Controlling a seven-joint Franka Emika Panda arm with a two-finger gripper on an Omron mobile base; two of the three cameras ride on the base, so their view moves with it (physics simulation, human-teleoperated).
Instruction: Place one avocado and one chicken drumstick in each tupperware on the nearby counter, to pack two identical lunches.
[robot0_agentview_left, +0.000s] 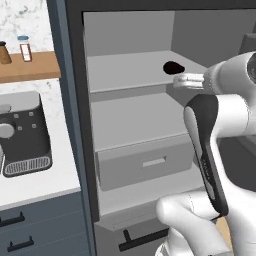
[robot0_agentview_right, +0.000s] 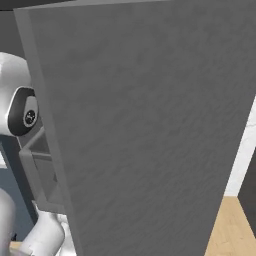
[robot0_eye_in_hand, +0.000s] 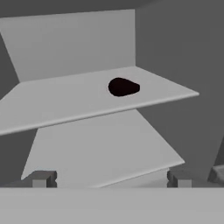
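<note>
White marble counter (robot0_agentview_left: 35, 187) sits at the left of the left base view, with a dark boxy coffee machine (robot0_agentview_left: 24, 134) on it and a brown wooden shelf (robot0_agentview_left: 30, 67) at about 11 o'clock holding a small jar with a blue lid (robot0_agentview_left: 24, 48). Next comes the open grey fridge (robot0_agentview_left: 135, 125) with flat grey shelves and a grey pull-out drawer (robot0_agentview_left: 145, 167) low down. One small, shiny, near-black avocado (robot0_eye_in_hand: 123, 87) lies on its side on the upper grey shelf (robot0_eye_in_hand: 65, 98), toward the right end. The robot's two-finger gripper (robot0_eye_in_hand: 111, 178) is spread wide and holds nothing. In the hand view its two little dark fingertips (robot0_eye_in_hand: 42, 178) stand at 7 and 5 o'clock, and the avocado lies up ahead at about 12 o'clock, well apart from them. To do this step well, I think the hand should go straight in over the shelf, put one finger on each side of the fruit, and squeeze gently so it does not roll away. The big grey fridge door (robot0_agentview_right: 150, 130) stands open at the right.
</note>
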